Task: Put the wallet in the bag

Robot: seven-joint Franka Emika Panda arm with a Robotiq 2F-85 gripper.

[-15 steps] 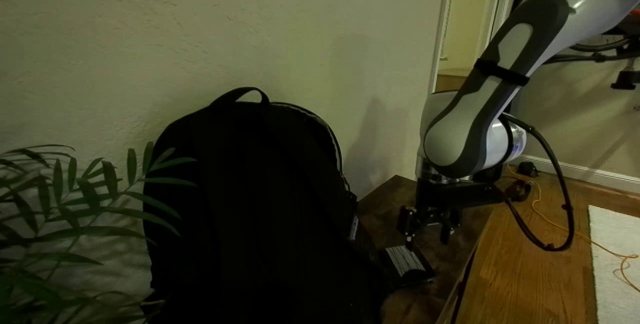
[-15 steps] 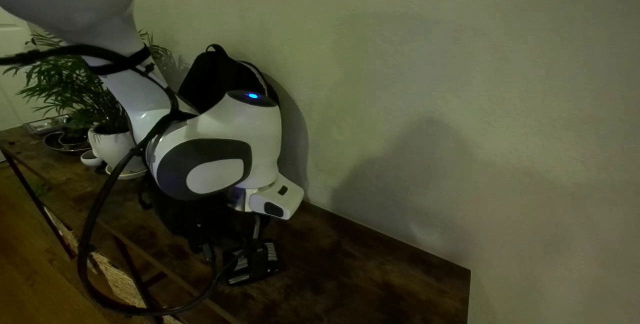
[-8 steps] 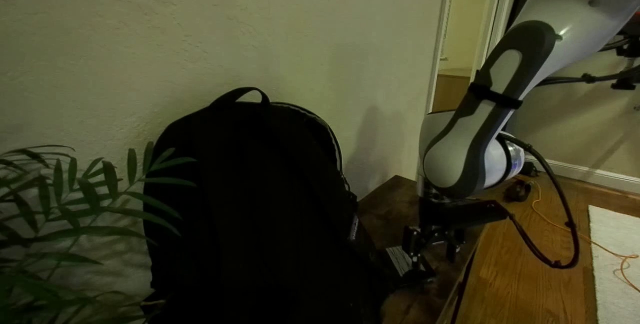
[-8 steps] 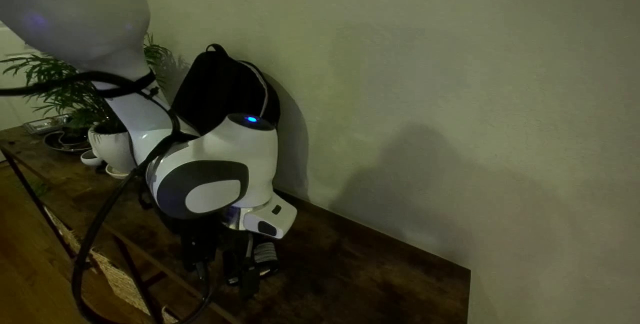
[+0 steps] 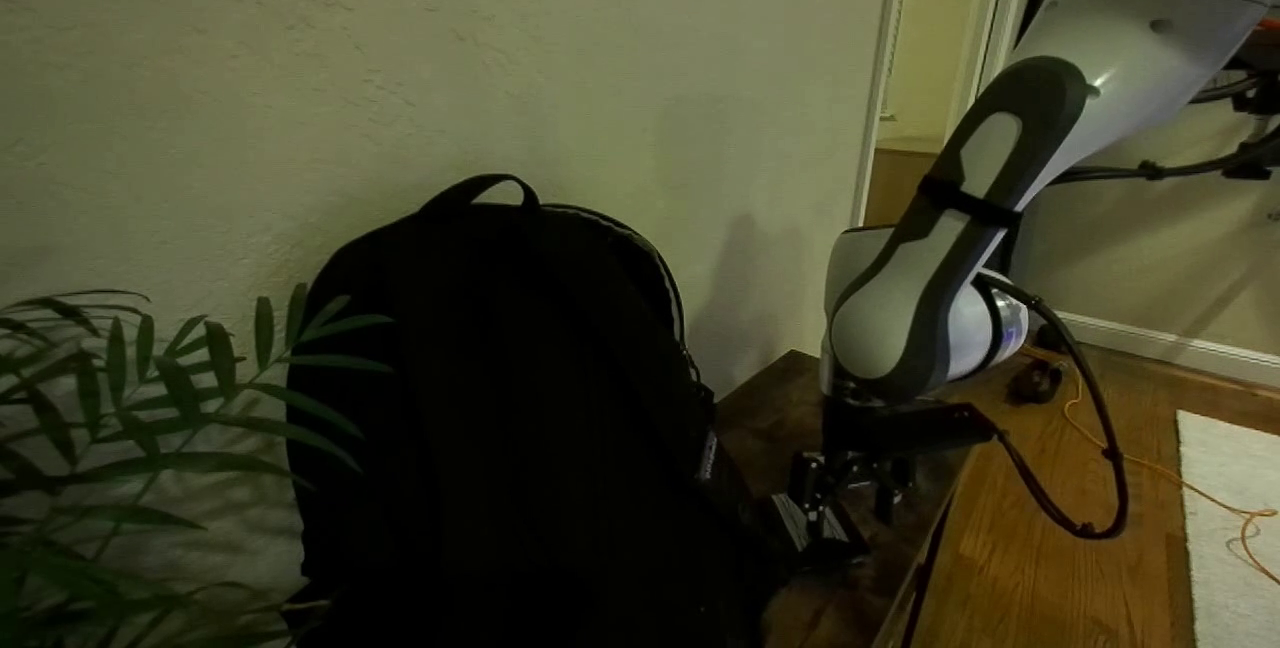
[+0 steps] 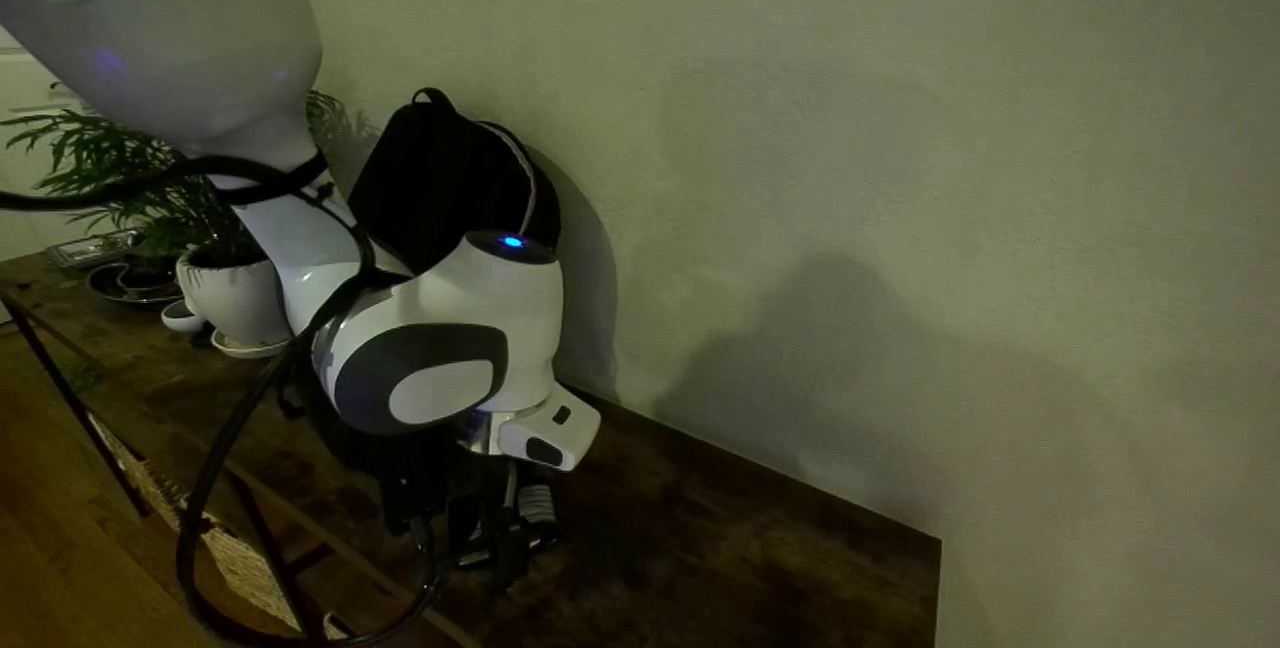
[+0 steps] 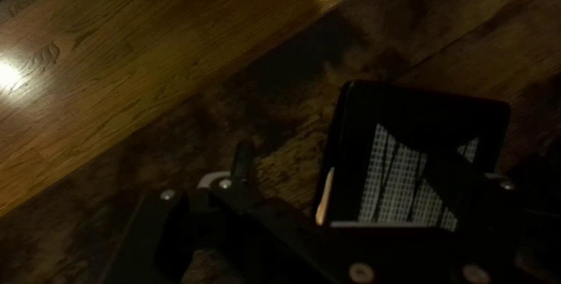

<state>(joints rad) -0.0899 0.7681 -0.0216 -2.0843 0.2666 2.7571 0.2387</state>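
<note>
Wallet (image 7: 396, 165) lay flat on the bench (image 6: 720, 548), low under the jaws but offset toward the wall (image 6: 900, 128), not centred in the gap. Jaws were spread wide, nothing held. One finger (image 7: 458, 183), wall side, overlapped its pale checked face in the wrist view; the opposite finger (image 7: 243, 161) was past its edge, over the bench top. Contact or hover: couldn't tell. Long axis wasn't readable, since the jaws hid the near end. Only one arm (image 5: 880, 328) in play, so no choice of side.

My read: reach phase, nothing bagged. Grasp hinged on sliding the jaws toward the wall until the fingers straddled the wallet; squeezing from there would likely have pinned or shoved it.

Backpack (image 5: 500, 408) stood beside the jaws on the same bench, near the wallet, touching or not unclear. Couldn't tell if it was unzipped.

Bench top was dark mottled brown, its edge near the opposite finger. Lower down past that edge: hardwood floor (image 5: 1030, 568), pale rug (image 5: 1230, 458), orange cable (image 5: 1175, 479). Potted palm (image 6: 235, 298) sat farther from the jaws than the backpack. Dim light.
</note>
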